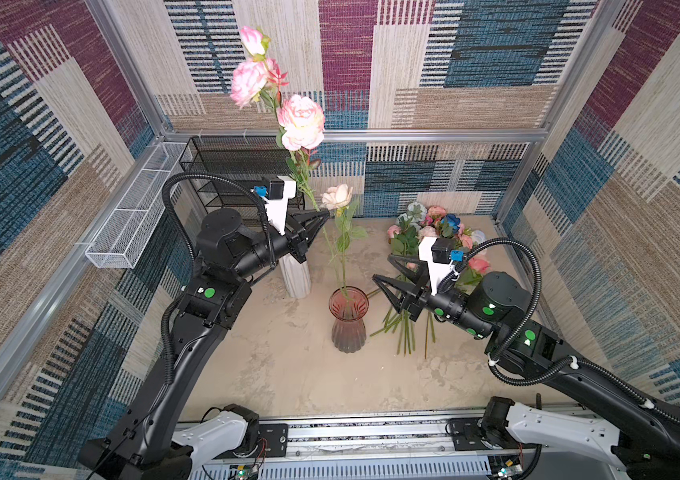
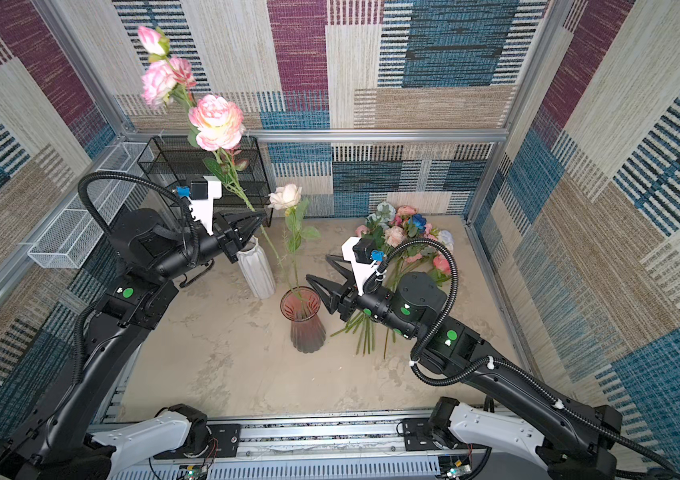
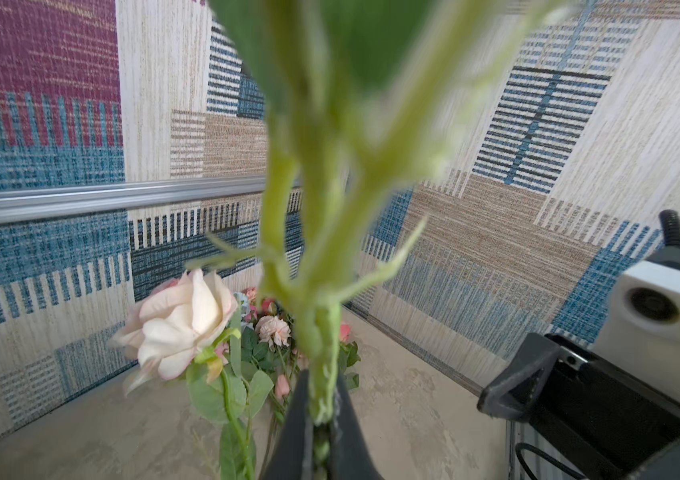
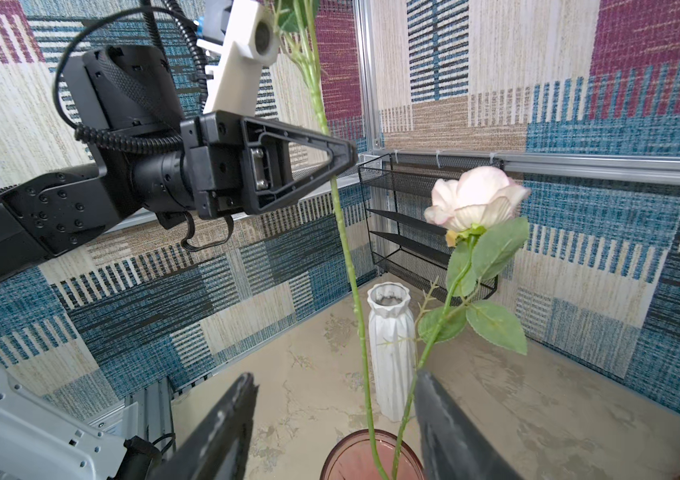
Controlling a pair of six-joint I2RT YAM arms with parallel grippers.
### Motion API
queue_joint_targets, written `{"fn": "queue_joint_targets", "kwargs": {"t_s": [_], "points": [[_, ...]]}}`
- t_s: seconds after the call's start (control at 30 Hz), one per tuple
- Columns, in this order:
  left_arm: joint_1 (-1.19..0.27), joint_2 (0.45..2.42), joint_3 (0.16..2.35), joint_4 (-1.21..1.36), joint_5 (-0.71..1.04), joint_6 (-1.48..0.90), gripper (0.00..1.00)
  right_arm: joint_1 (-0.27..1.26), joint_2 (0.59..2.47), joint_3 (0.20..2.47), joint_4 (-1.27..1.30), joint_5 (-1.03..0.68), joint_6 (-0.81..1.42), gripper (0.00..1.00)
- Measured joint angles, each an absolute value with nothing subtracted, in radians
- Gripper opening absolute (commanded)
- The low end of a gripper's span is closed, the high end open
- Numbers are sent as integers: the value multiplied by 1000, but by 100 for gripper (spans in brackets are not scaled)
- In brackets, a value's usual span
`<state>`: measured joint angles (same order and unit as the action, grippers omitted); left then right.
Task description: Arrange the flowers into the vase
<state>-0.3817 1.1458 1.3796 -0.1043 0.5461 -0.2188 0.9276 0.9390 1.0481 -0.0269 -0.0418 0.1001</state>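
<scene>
A tall pink flower (image 1: 300, 122) (image 2: 217, 122) with three blooms stands nearly upright, and its long stem (image 4: 350, 270) runs down into the red glass vase (image 1: 348, 320) (image 2: 304, 324). My left gripper (image 1: 327, 214) (image 2: 263, 216) (image 3: 321, 399) is shut on that stem midway up. A cream rose (image 1: 337, 196) (image 2: 285, 196) (image 4: 475, 199) stands in the vase too. My right gripper (image 1: 383, 268) (image 2: 318, 268) (image 4: 334, 386) is open just right of the vase rim (image 4: 338, 449); both stems stand beyond its fingertips, with nothing between its fingers. The other flowers (image 1: 433, 232) (image 2: 408, 232) lie piled at the back right.
A white ribbed vase (image 1: 296, 278) (image 2: 257, 270) (image 4: 392, 345) stands left of the red one, under my left arm. A black wire rack (image 1: 238, 166) (image 2: 188, 166) fills the back left corner, with a white mesh basket (image 1: 134, 216) (image 2: 72, 232) on the left wall.
</scene>
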Motion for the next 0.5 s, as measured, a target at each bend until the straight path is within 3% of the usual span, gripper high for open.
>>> {"fn": "queue_joint_targets", "kwargs": {"t_s": [0.33,0.4,0.5], "points": [[-450,1140,1203,-78,482,-256,0,927,938,1003,-27,-16,101,63],[-466,1131,1172,-72,471,-259,6,927,938,995,-27,-12,101,63],[-480,1119,1126,-59,449,-260,24,927,937,987,-27,-2,102,64]]}}
